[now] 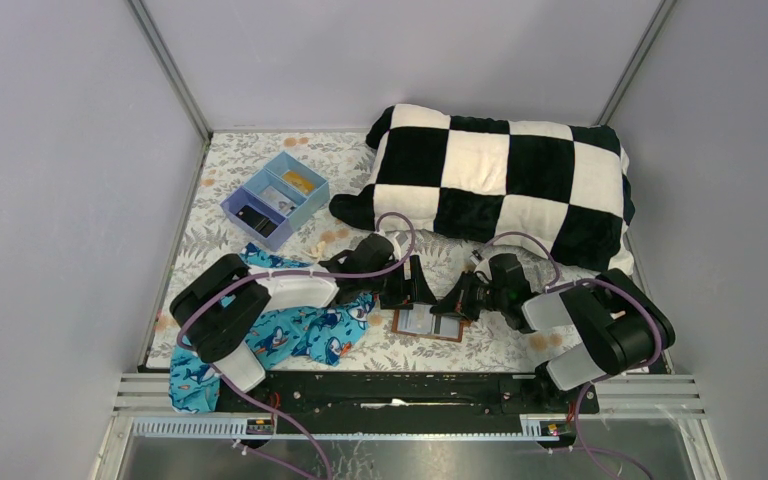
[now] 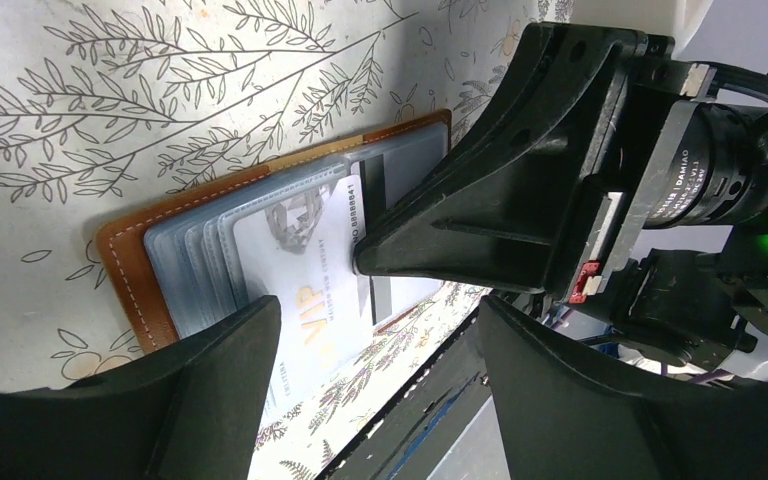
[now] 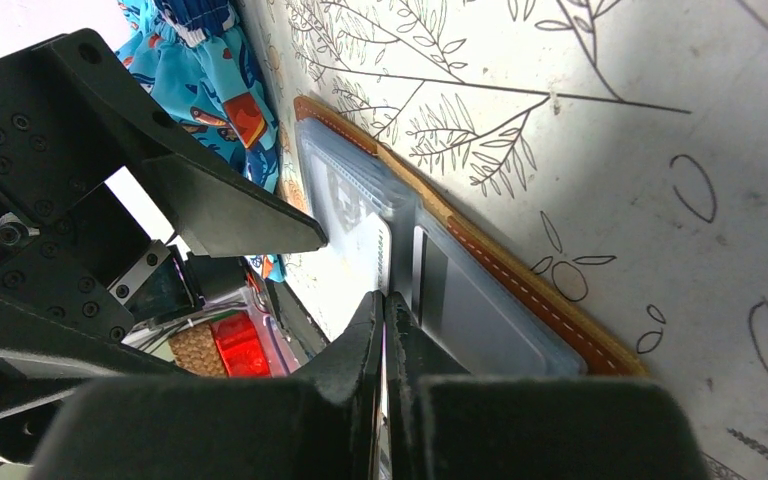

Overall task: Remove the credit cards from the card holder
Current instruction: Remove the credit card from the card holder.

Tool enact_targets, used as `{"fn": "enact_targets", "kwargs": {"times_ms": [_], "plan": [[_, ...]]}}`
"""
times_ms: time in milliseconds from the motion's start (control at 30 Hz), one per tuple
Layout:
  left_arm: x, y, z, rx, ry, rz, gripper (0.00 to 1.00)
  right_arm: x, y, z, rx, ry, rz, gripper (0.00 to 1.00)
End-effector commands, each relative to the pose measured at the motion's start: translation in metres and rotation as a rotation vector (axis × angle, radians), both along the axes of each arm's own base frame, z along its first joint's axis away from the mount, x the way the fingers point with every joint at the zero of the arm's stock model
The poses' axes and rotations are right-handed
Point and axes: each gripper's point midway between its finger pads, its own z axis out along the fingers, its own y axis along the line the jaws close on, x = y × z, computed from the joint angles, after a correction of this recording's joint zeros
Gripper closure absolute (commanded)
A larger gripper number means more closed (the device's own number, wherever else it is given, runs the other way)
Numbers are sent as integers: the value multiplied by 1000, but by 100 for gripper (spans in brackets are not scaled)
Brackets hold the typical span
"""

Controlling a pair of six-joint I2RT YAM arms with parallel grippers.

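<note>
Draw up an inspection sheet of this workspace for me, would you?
Surface: floral-print tabletop.
Job's things: card holder lying open; white card partly out of its slot.
Clutter: checkered pillow; blue divided tray holding small items; shark-print cloth.
End effectors: left end effector open over the card holder; right end effector shut, tip against the white card.
Cables: purple cables looping over both arms.
Surroundings: plain grey walls.

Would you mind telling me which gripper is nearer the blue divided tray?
Left. The left gripper hovers over the card holder, right of the blue tray; the right gripper lies farther right.
</note>
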Motion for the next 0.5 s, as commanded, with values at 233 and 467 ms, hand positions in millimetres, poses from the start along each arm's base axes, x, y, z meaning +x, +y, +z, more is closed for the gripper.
{"fn": "enact_targets", "kwargs": {"times_ms": [233,467], "plan": [[1,22,-33,156,27,62,23,0,-3,0,9,-19,19,100],[-12,38,-50,197,75,81,23,-3,-7,-2,6,-15,21,100]]}}
